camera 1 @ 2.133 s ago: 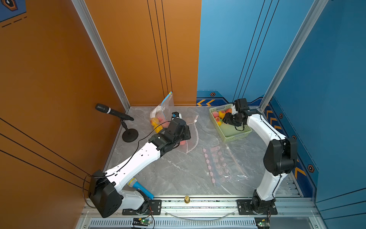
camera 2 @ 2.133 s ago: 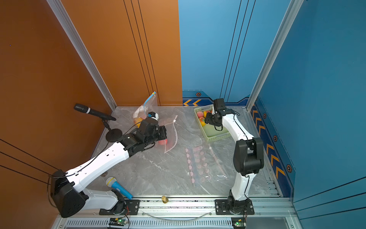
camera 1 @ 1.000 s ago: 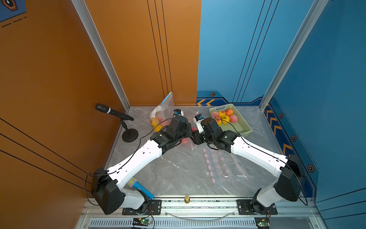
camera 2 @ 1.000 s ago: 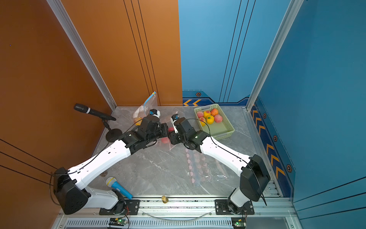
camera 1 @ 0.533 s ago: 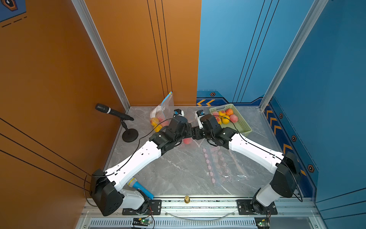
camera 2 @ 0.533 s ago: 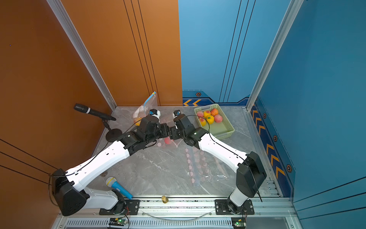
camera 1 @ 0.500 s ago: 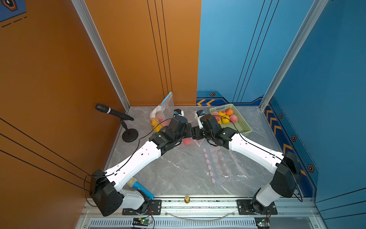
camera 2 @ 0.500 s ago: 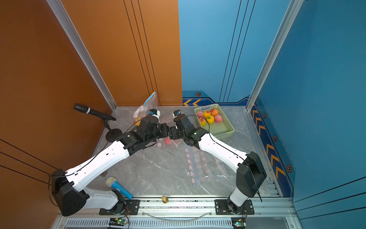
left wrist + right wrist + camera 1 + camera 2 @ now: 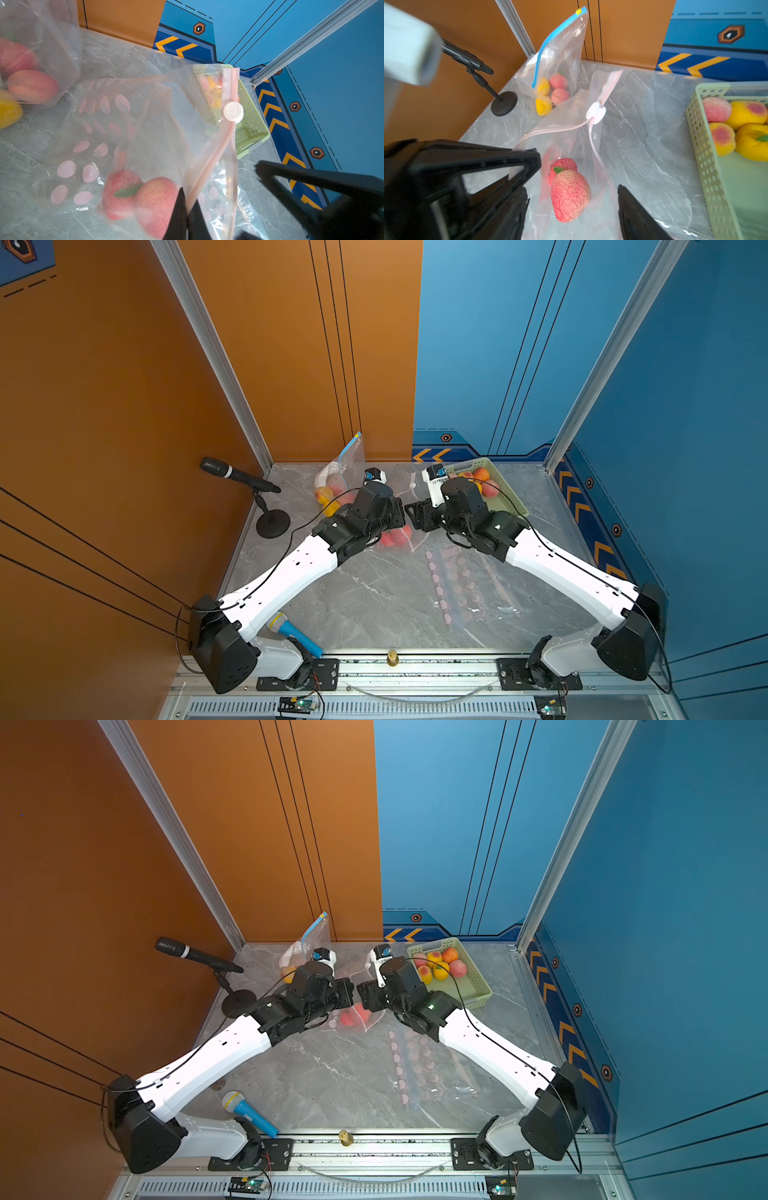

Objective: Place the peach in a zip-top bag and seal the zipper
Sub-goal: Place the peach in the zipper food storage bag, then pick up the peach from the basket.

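A red peach lies inside a clear zip-top bag printed with pink dots, touching a second peach behind it. The bag rests on the grey table at the centre. The left gripper is clenched on the bag's rim beside the pink zipper track. The right gripper hangs over the peach with jaws spread wide, holding nothing.

The filling step looks still under way and sealing comes later. The bag mouth gapes between the left gripper and a white slider partway along the track. The right gripper would then need to pinch that slider and draw it along while the left keeps the rim taut.

A green basket of peaches stands nearby. No writing is legible; the slider's embossing is too small to read.
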Motion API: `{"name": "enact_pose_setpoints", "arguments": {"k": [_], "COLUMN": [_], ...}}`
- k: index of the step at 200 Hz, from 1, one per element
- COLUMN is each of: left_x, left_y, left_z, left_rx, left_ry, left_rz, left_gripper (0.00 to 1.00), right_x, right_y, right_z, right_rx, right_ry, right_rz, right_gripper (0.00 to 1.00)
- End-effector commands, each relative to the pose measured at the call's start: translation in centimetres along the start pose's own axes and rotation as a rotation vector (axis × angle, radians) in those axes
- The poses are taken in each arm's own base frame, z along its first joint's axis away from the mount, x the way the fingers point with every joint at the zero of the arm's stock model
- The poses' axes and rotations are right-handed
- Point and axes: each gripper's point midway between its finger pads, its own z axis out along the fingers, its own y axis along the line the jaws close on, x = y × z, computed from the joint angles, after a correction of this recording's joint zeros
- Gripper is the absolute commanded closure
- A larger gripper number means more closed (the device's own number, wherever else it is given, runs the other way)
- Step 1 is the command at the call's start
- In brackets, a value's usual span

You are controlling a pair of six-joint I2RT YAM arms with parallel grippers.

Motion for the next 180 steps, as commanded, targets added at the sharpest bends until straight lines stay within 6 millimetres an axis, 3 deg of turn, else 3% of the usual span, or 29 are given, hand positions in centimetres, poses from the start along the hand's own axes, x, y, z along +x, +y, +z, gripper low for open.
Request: {"name": "enact_pose_setpoints", "arguments": {"k": [1, 8, 33, 79, 149, 180], "left_x": [-1.1, -1.1, -1.1, -0.9, -0.7, -0.5], "left_y": [-0.2, -0.1, 0.0, 0.2, 0.2, 0.2], "left_z": [-0.9, -0.8, -0.8, -0.9, -0.5, -0.2], "left_rx": [0.017, 0.015, 0.015, 0.013, 0.013, 0.011], "left_ry": [-0.026, -0.026, -0.024, -0.023, -0.015, -0.008], "left_rz": [-0.013, -0.013, -0.011, -0.014, -0.017, -0.015], "left_gripper": [1.00, 1.00, 1.00, 1.00, 1.00, 1.00], "right_x": [-0.9, -1.0, -1.7, 0.1, 2.0, 3.6], "right_y": [-1.4, -1.8, -7.5, -17.8, -30.5, -34.6], "right_z": [-2.2, -2.8, -4.2, -3.8, 0.3, 3.1], "right_rx": [0.003, 0.012, 0.144, 0.384, 0.602, 0.654], "right_ry": [-0.046, -0.055, -0.075, 0.021, 0.128, 0.163], "right_rz": [0.058, 0.074, 0.174, 0.335, 0.492, 0.598], "right_gripper": [0.32, 0.32, 0.34, 0.34, 0.26, 0.25]}}
